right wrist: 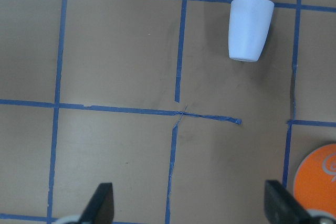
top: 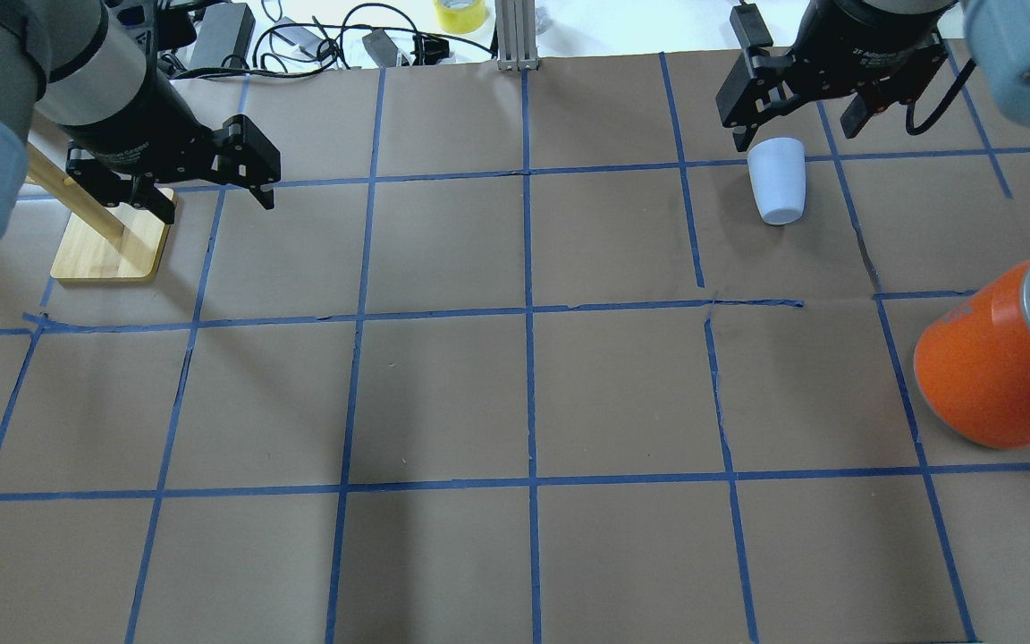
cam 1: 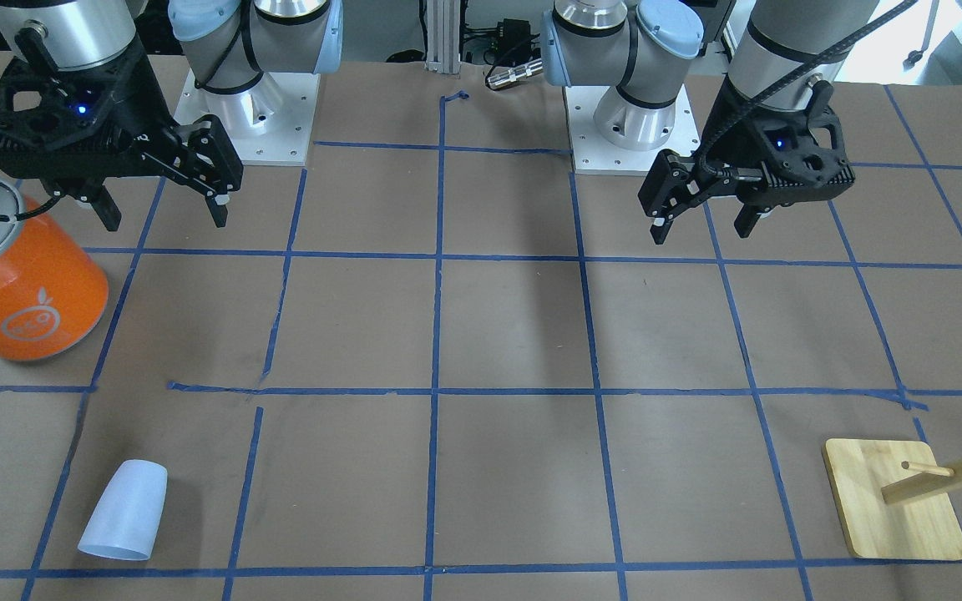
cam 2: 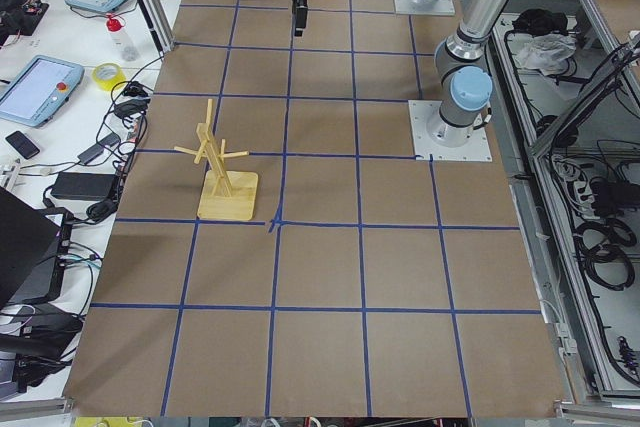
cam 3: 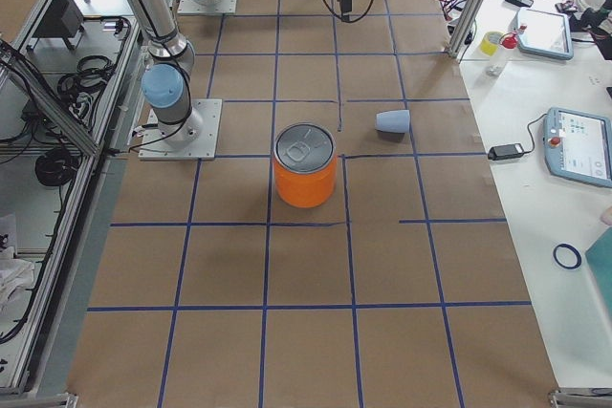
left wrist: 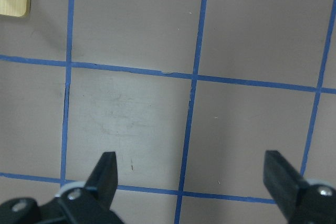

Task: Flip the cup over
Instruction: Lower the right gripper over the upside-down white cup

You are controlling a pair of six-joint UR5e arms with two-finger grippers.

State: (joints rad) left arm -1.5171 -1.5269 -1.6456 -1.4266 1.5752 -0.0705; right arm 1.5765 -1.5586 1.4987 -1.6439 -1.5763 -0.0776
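Note:
The cup is a small pale blue-white tumbler lying on its side on the brown table, its wide mouth pointing away from the robot. It also shows in the overhead view, the right wrist view and the exterior right view. My right gripper is open and empty, held high above the table and back from the cup toward the robot's base; its fingers frame the bottom of the right wrist view. My left gripper is open and empty, high on the other side.
A large orange can with a silver top stands on the right arm's side, between its base and the cup. A wooden peg stand on a square base stands on the left arm's side. Blue tape lines grid the table.

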